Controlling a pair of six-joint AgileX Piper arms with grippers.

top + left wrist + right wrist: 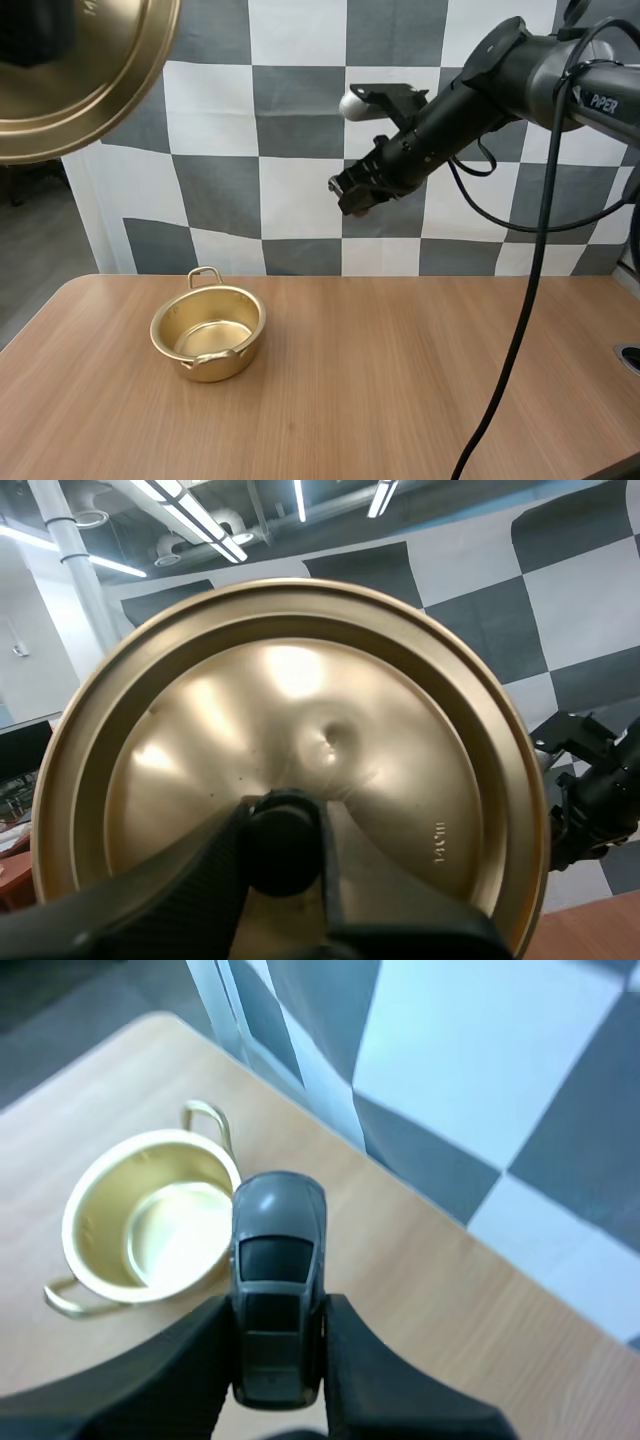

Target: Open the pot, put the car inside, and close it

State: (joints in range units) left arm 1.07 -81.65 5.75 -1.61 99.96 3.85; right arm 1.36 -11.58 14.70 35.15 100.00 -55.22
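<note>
Holds the lid (400,770) by its knob, pinched tight in the left gripper (285,845), up high and close. Leaves the pot (225,362) open and empty on the table (420,400) below. Farther back, squeezes the car (275,1290) by its sides in the right gripper (275,1360), high in the air. Points the car's nose forward, with the pot down and to its left. Likely needs to go down and left to drop it in.

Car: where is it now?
The car is pinched in the jaws of the right arm, above the table; in the high view, right of the open pot.
</note>
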